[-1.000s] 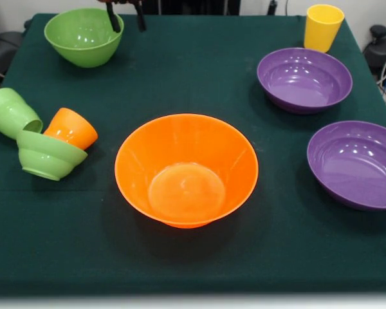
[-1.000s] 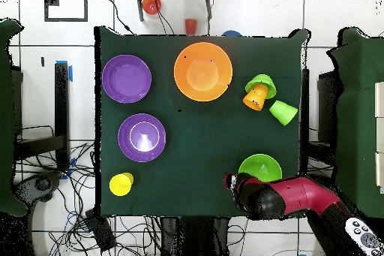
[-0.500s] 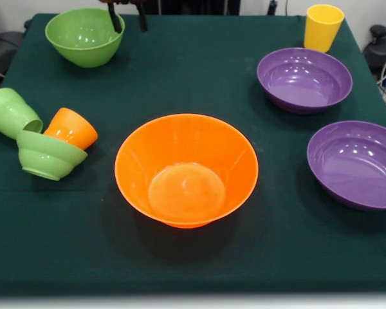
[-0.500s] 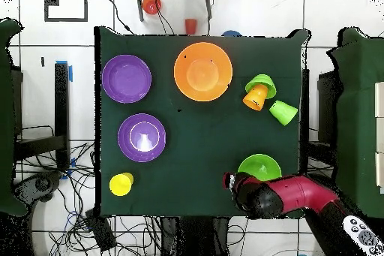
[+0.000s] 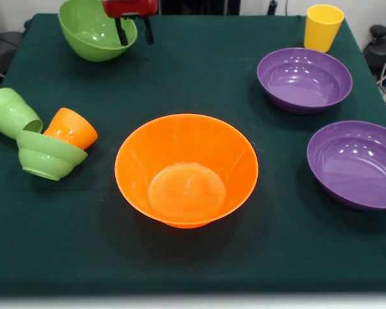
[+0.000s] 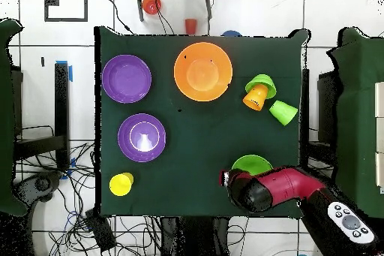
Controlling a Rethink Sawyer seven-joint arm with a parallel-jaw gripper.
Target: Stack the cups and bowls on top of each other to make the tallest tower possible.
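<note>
Green plastic tilts at the far corner of the surface (image 5: 180, 84): the medium green bowl (image 5: 93, 29) sits canted, its near-side rim at the pincer (image 5: 134, 31), one dark finger (image 5: 121, 32) inside the wall and the other outside. The pincer is fully open at that rim, the bowl only tilted, not held up. From here the big orange bowl (image 5: 186, 168), likely base of the tower, lies toward the table's middle, well apart from the pincer, mouth up and empty. Overhead, the red arm (image 6: 289, 189) reaches in over the table's edge, covering part of the green bowl. Two purple bowls (image 5: 303, 78), a yellow cup (image 5: 322, 26) and a tipped cluster of green cup (image 5: 9, 111), orange cup (image 5: 72, 127) and small green bowl (image 5: 48, 154) wait unstacked.
</note>
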